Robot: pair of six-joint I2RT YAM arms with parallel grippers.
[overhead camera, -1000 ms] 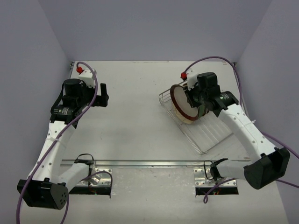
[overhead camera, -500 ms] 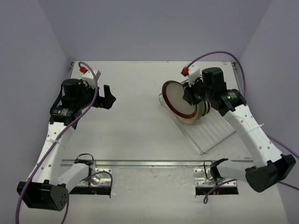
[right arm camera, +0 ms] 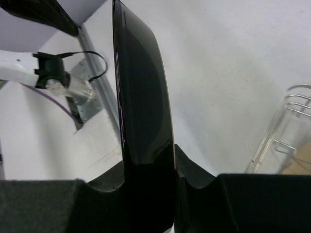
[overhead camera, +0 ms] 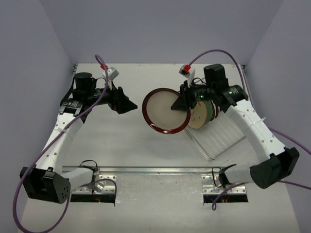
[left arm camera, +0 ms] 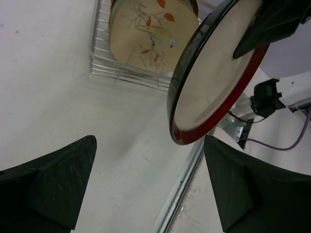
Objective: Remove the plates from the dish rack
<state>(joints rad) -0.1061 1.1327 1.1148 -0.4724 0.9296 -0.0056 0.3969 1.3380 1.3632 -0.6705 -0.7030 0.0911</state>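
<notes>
Two matte black fingers of the right gripper [right arm camera: 150,180] fill the bottom of the right wrist view. They are pressed together on the rim of the red-rimmed plate [right arm camera: 143,97], one on each face. The underside of this plate is glossy black and smoothly curved. Seen from above, its inner face is flat and pale beige, with a dark red ring around it. The plate hangs tilted in the air above the white table [overhead camera: 112,145], outside the dish rack [overhead camera: 221,141] and just to its left.

The rack is of thin silver wire, rectangular, with raised sides, and it sits at an angle on the table on the right. At its far end a patterned cream plate [left arm camera: 146,39] stands on edge, painted with a bird, branches and orange leaves. Close behind it the rims of other plates show, one of them pale green.

The left gripper [overhead camera: 127,103] is spread wide and holds nothing. It faces the lifted plate from the left and does not touch it.
</notes>
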